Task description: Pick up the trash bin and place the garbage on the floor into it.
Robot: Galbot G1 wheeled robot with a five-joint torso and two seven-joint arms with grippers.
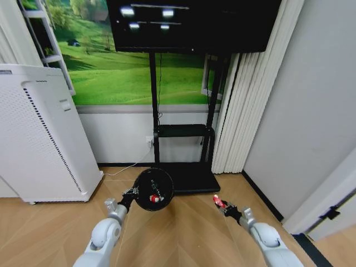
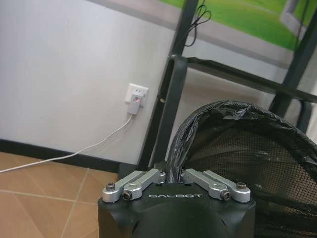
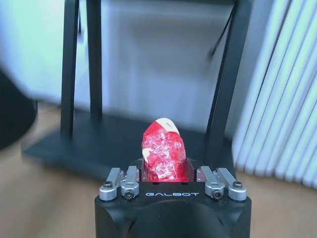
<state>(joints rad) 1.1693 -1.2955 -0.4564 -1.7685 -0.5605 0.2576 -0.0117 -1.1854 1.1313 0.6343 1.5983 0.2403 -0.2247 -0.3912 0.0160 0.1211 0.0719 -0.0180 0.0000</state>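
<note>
Black mesh trash bin (image 1: 154, 189), lined with a black bag, is held off the floor (image 1: 189, 228) by the left gripper (image 1: 129, 196), fingers clamped tight on the near rim with the bag edge pinched between them. Mouth faces the head camera; inside sits one red-and-white piece (image 1: 155, 197). Right of the bin and apart from it, right gripper (image 1: 221, 204) has its fingers closed on a crinkled red wrapper (image 3: 164, 157), white at the tip, sticking out past the fingers. Behind: black TV stand base (image 1: 192, 178).
</note>
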